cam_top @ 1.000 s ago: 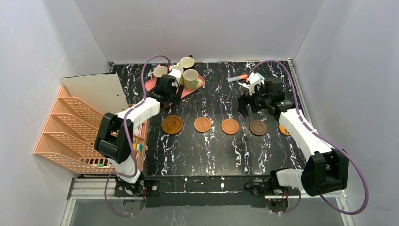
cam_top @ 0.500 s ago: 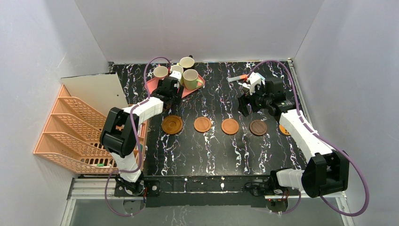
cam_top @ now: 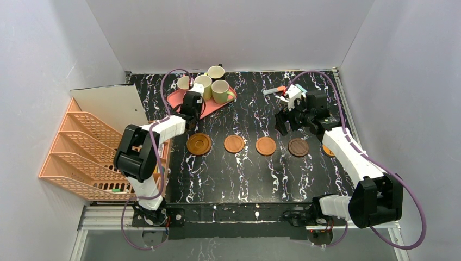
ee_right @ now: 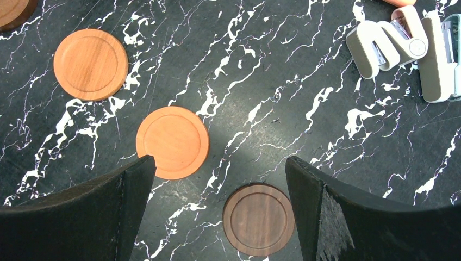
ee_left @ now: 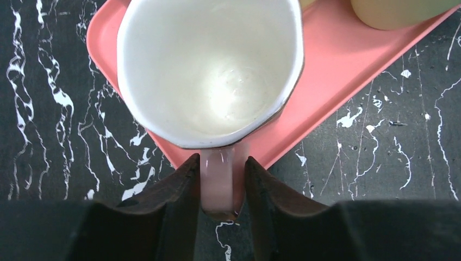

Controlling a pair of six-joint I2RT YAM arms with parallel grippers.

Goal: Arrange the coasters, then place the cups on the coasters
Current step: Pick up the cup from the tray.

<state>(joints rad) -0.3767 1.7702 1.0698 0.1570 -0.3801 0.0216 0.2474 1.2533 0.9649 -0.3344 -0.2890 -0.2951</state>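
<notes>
Looking at the top view first: four coasters [cam_top: 234, 143] sit in a row across the middle of the desk [cam_top: 244, 179], with a fifth half hidden by the right arm. The cups [cam_top: 220, 91] are bunched on the pink tray [cam_top: 175, 100] at the far left, none on a coaster yet. The left gripper [cam_top: 191, 102] is down at the tray's near edge. The right gripper [cam_top: 282, 120] hangs over the desk by the row's right end.

Left wrist view: the fingers [ee_left: 174, 201] look pinched on the handle [ee_left: 219, 185] of the pale pink mug [ee_left: 209, 76], one on each side. The mug stands upright at the tray's corner. It's ceramic, so I'd guess stiff, a bit hefty, slick with glaze and chippable. Held by the handle, the body hangs off to one side and will want to tip or swivel. I'd lift it slowly and set it down flat.

Right wrist view: its fingers [ee_right: 108, 212] are spread wide with nothing between them. Below are just coasters and bare marbled desk, with a pale stapler [ee_right: 391, 41] off in the corner. The coasters look thin and light, easy to nudge out of line.
</notes>
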